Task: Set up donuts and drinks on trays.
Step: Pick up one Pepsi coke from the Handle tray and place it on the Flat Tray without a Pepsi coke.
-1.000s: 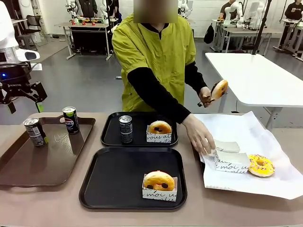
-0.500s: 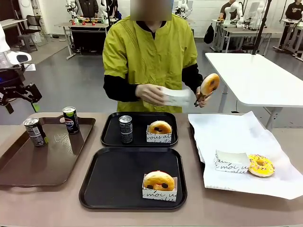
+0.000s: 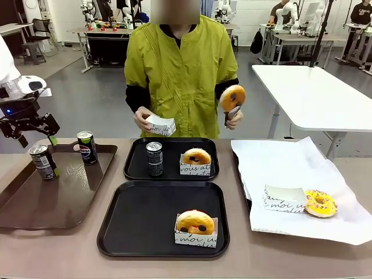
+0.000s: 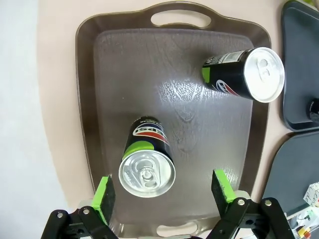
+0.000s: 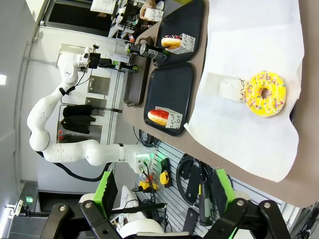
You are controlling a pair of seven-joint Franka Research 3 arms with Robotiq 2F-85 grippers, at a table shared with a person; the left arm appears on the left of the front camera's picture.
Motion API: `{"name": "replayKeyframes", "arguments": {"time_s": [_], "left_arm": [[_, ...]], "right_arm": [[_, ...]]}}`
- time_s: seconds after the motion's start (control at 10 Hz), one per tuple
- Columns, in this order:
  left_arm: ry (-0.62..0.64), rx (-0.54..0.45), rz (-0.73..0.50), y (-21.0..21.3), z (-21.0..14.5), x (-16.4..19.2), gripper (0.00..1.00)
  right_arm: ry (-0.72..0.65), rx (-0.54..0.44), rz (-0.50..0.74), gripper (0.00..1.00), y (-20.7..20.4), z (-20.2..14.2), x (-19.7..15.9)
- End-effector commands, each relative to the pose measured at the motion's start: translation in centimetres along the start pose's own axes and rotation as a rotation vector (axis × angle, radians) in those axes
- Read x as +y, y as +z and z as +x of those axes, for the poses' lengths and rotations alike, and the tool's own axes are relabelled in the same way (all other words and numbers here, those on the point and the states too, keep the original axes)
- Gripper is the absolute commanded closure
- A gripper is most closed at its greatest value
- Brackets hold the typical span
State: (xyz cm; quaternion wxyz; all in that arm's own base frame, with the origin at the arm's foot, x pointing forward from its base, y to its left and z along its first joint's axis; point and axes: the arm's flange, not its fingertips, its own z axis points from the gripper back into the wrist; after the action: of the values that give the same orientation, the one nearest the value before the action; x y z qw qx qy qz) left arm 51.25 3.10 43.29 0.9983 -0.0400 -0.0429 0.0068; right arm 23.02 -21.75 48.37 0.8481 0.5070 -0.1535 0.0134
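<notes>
Since before, out front we see the person's hand (image 3: 143,119) rise with its sleeve beside the lifted donut (image 3: 232,97), likely to wrap it; left wrist: our left gripper (image 4: 163,191) gapes wide over a can (image 4: 147,172) on the brown tray (image 4: 99,99), poised to grasp; right wrist: our right gripper (image 5: 166,185) is wide and idle, well apart from the yellow donut (image 5: 265,93).

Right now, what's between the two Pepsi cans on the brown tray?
Nothing: left wrist view shows bare brown tray between the near can and the far can.

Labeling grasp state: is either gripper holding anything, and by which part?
Nothing is held. The left gripper is open, above a drink can standing on the brown tray, not touching it. The right gripper is open and empty too.
</notes>
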Motion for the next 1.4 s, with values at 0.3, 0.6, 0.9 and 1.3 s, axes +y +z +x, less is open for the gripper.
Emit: {"name": "replayKeyframes", "arguments": {"time_s": [0.3, 0.6, 0.9, 1.3], "left_arm": [[-0.029, -0.015, 0.018, -2.2, 1.0, 1.0, 0.00], [-0.042, -0.004, 0.051, -3.1, 0.0, 1.3, 0.00], [-0.056, 0.017, 0.091, -4.2, 0.0, 1.3, 0.00], [-0.057, 0.015, 0.071, -4.4, 0.3, 1.1, 0.60]], "right_arm": [[0.006, -0.007, 0.008, 0.00, -0.1, 0.0, 0.1], [0.006, -0.007, 0.008, 0.00, -0.1, 0.0, 0.1], [0.006, -0.007, 0.008, 0.00, -0.1, 0.0, 0.1], [0.006, -0.007, 0.008, 0.00, -0.1, 0.0, 0.1]]}}
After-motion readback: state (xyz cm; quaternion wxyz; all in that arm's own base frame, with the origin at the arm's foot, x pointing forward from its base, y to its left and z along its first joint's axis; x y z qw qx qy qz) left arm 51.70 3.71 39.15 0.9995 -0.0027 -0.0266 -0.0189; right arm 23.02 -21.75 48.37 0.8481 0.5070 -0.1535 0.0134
